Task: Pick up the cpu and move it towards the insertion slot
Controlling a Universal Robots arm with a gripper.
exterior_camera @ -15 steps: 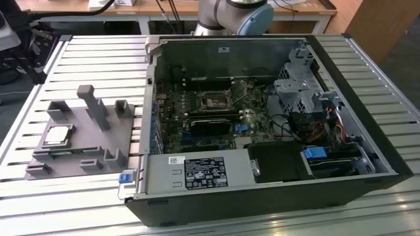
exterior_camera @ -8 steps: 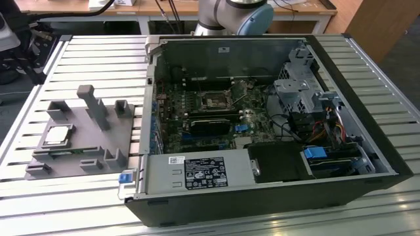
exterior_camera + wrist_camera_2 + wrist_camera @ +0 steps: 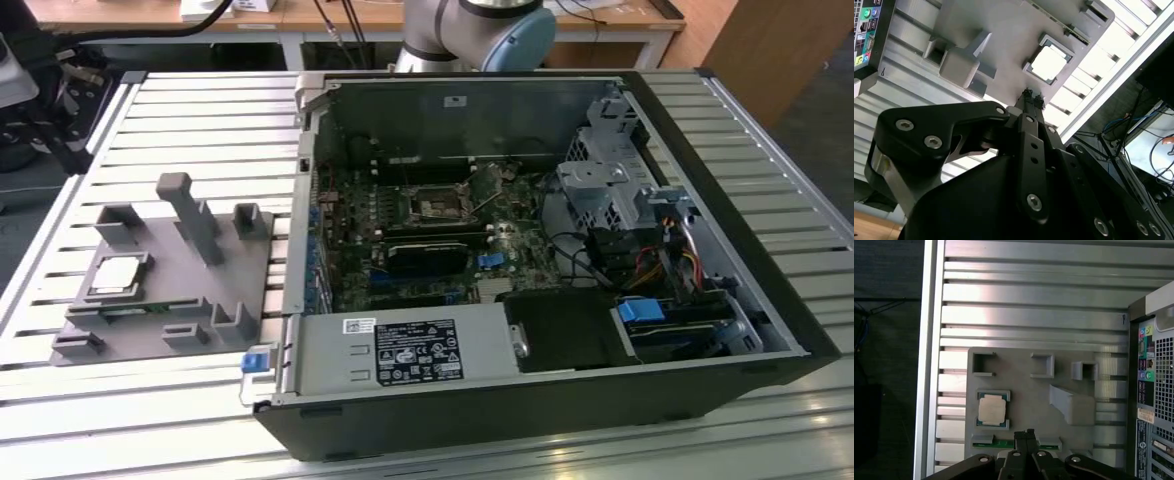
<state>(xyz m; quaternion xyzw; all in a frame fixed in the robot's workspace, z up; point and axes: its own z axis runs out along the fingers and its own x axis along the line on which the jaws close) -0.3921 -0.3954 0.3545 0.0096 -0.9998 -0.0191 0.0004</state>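
Exterior view is showing the cpu (image 3: pixel 118 272) lying flat, silver top up, in a square recess of the grey block (image 3: pixel 180 285), which is sitting on the slatted bench (image 3: pixel 200 110) toward the exterior view's left. The open case (image 3: pixel 561 410) is lying on its side just beside the block, toward the exterior view's right. The slot (image 3: pixel 438 203) is sitting on the board (image 3: pixel 400 285) inside the case, a dark square ringed by thin silver metal, well apart from the cpu. The arm (image 3: pixel 481 30) is rising from beyond the far side of the case. In the first wrist view the cpu (image 3: pixel 992 409) is resting in its recess in the block (image 3: pixel 1024 385), with a narrow green strip (image 3: pixel 1004 443) lying in a groove just beside it and the case (image 3: pixel 1154 390) standing along the block's other side. The jaws are hanging over the block near the cpu and not touching it; their black fingertips (image 3: pixel 1024 434) are pressing together, seemingly with nothing between them. In the second wrist view the fingertips (image 3: pixel 1027 93) are pointing at the block (image 3: pixel 1004 35) close to the cpu (image 3: pixel 1049 64), which is glaring bright under the light, while the ports on the back of the case (image 3: pixel 866 30) are showing at the edge.
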